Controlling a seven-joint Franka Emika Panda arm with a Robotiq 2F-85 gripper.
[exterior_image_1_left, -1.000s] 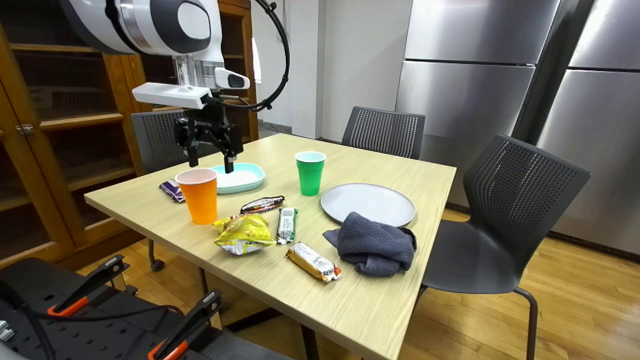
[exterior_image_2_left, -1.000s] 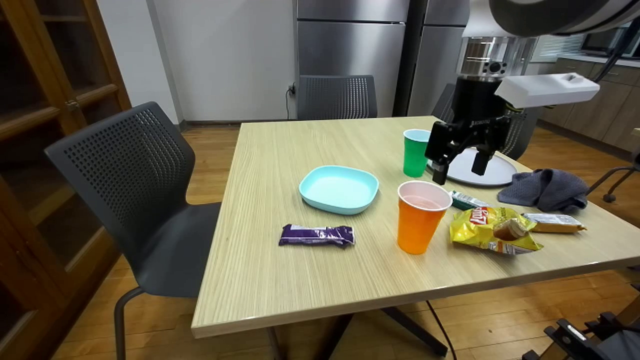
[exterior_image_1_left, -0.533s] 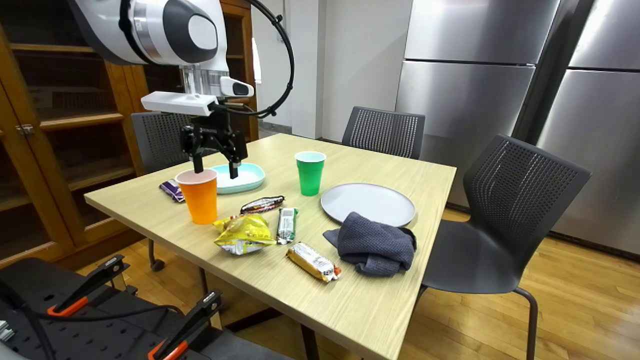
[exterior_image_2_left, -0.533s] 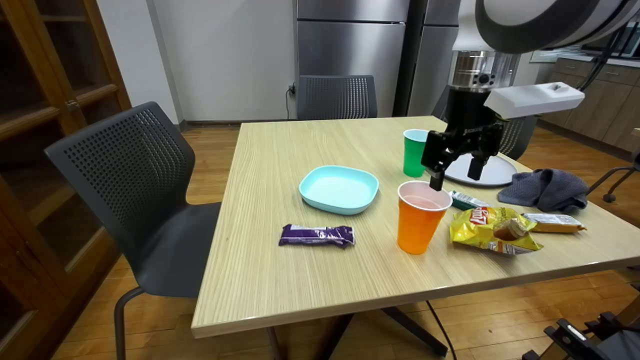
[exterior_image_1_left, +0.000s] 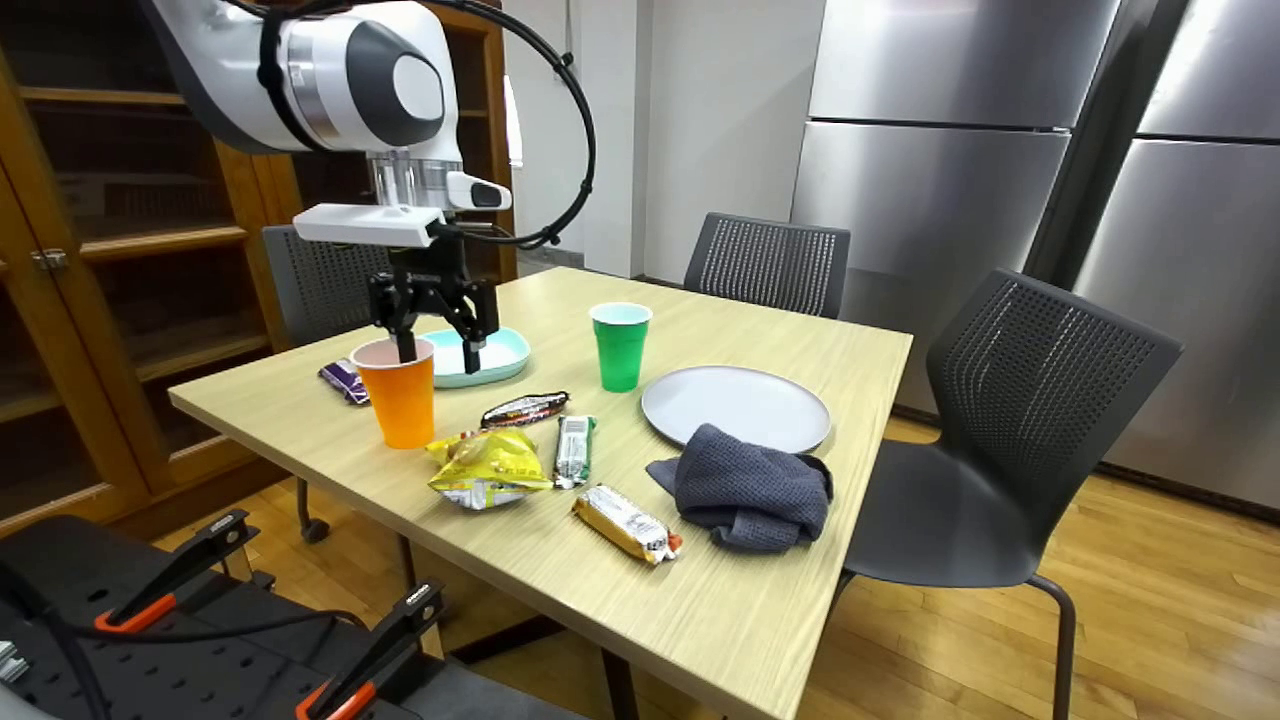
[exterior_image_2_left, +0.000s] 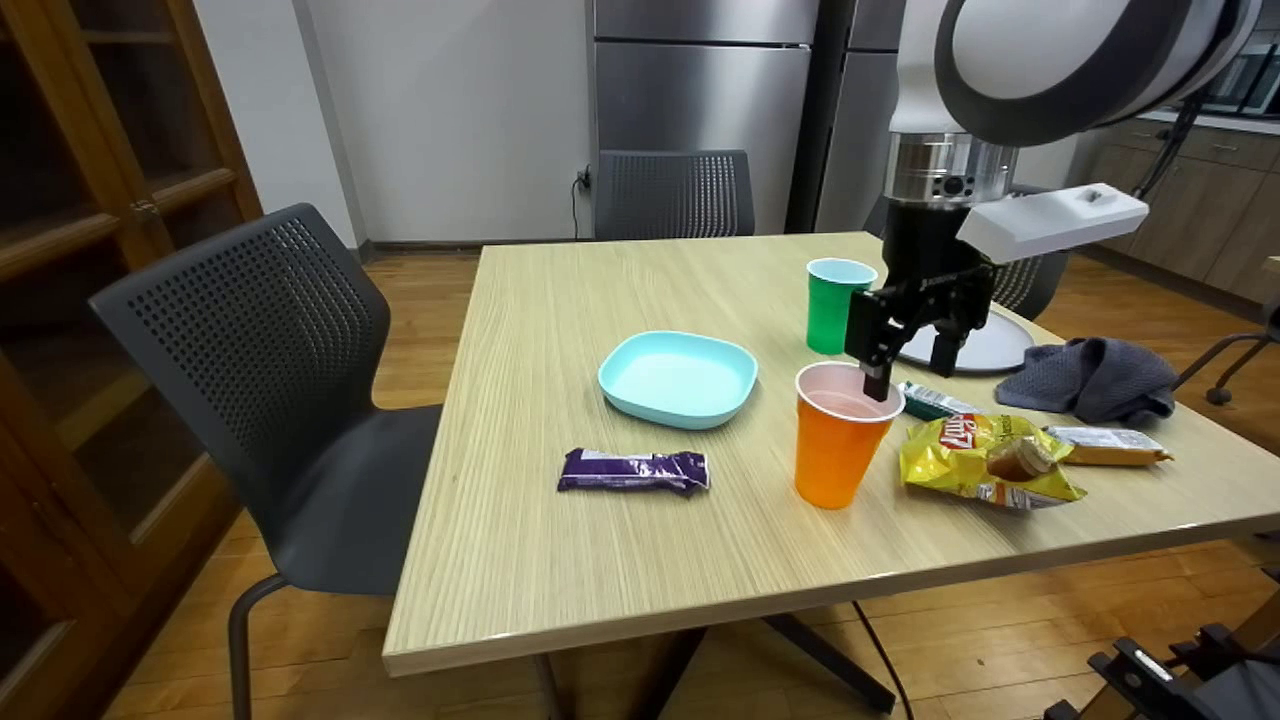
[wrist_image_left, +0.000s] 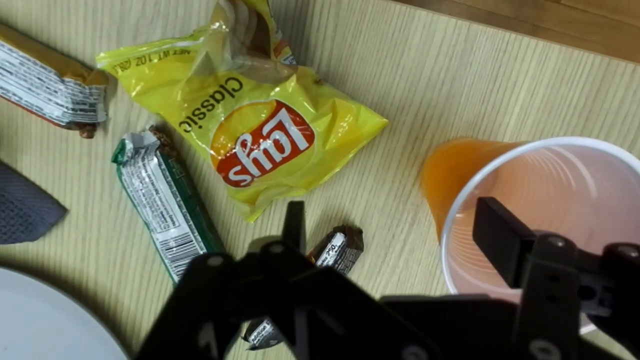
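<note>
1. We saw the gripper (exterior_image_2_left: 910, 372), fingers wide apart, one tip inside the mouth of the orange cup (exterior_image_2_left: 838, 455)!
2. Upright on the table (exterior_image_2_left: 520, 560) stood that cup, yellow chip bag (wrist_image_left: 270, 125) nearby.
3. Touching the cup's wall? We couldn't quite tell.

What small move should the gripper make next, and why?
I'd probably close the gripper gently: it stands open, with one fingertip apparently just inside the orange cup and the other fingertip outside, so closing may pinch the cup's side.
</note>
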